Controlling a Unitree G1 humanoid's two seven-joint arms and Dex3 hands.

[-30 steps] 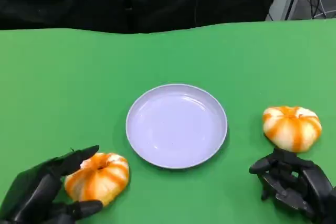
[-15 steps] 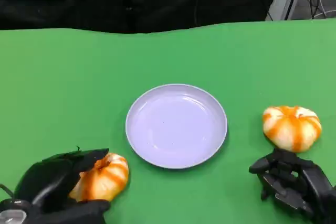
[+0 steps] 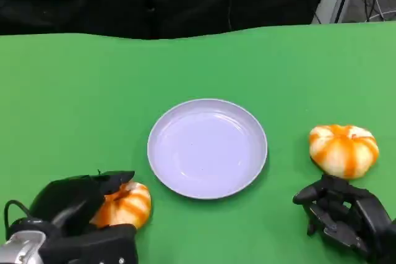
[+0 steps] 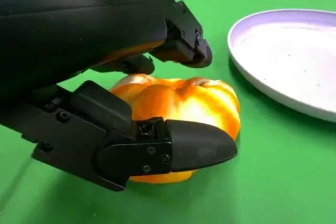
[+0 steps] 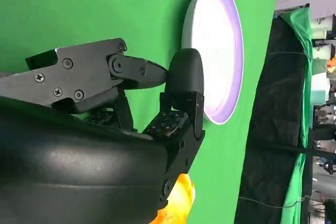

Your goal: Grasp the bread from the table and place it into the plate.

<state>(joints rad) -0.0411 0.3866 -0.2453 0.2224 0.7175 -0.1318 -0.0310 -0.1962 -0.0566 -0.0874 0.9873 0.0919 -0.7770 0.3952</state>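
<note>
left hand [image 3: 80, 211] is open around left bread [image 3: 124, 205] on green table [image 3: 74, 91], beside plate [image 3: 207, 148] | plate rim lies near the bread | second bread [image 3: 343, 149] lies right of plate | right hand [image 3: 343, 214] is curled, holding nothing, just below it

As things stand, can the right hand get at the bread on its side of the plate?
Probably yes. The right hand sits just short of the bread, fingers curled and holding nothing, with only bare green table between them. The plate lies off to one side, not in the way.
</note>
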